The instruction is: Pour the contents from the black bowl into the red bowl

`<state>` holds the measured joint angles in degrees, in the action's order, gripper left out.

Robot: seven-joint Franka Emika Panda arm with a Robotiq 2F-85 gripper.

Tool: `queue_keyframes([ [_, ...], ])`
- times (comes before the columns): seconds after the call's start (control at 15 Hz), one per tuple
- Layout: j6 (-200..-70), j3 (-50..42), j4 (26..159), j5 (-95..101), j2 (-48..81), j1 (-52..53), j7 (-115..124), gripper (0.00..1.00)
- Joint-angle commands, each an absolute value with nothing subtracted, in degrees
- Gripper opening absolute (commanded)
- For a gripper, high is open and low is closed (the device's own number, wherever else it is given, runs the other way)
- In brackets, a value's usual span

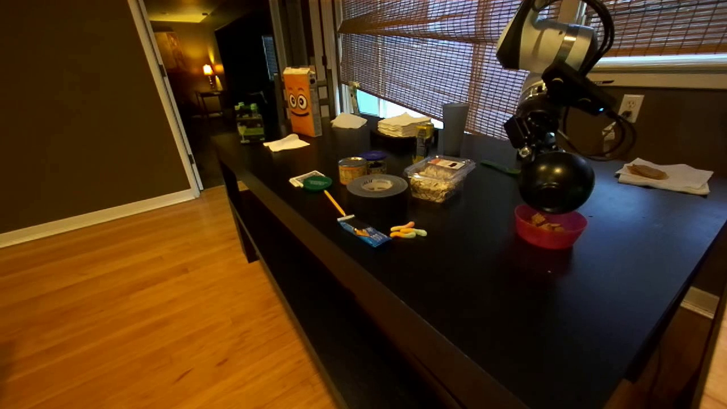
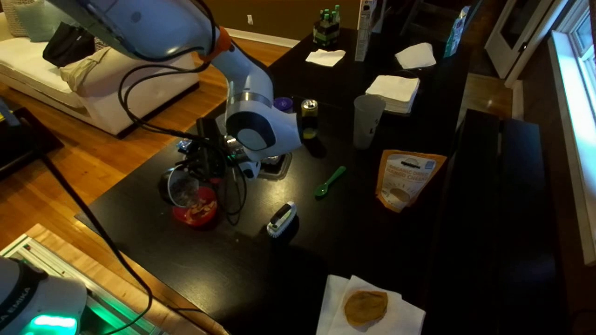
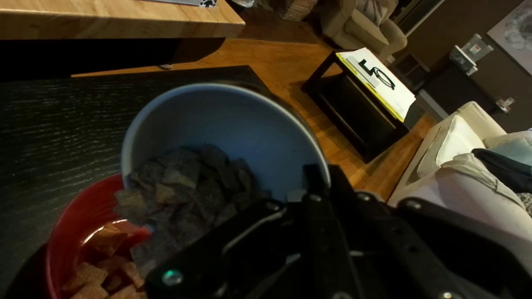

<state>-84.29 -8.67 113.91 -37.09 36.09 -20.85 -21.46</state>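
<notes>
The black bowl [image 1: 556, 182] is tilted over the red bowl [image 1: 550, 237], its mouth facing down toward it. The wrist view shows the black bowl's pale inside [image 3: 253, 128] with a heap of the contents [image 3: 187, 182] at its lower lip. More orange-brown bits [image 3: 108, 270] lie in the red bowl [image 3: 62, 236]. Both bowls also show in an exterior view, the black bowl [image 2: 170, 188] above the red bowl [image 2: 193, 222]. My gripper [image 3: 318, 178] is shut on the black bowl's rim, one finger inside and one outside. The gripper hides part of the red bowl in the wrist view.
A white brush [image 2: 282, 218] and a green spoon [image 2: 330, 181] lie near the arm. A clear tub [image 1: 437, 179], a tape roll [image 1: 377, 186], gummy worms [image 1: 406, 230] and a blue packet [image 1: 363, 230] are on the table. Napkins with a brown patty [image 2: 366, 307] lie at one end.
</notes>
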Motion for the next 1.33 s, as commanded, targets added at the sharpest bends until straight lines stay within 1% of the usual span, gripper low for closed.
queue_keyframes([
  [0.0, -79.9, -7.7, 111.1, -39.0, 38.5, -22.8, -22.9, 0.02],
  [1.27, -72.2, -8.0, 107.0, -44.3, 44.2, -26.5, -28.8, 0.02],
])
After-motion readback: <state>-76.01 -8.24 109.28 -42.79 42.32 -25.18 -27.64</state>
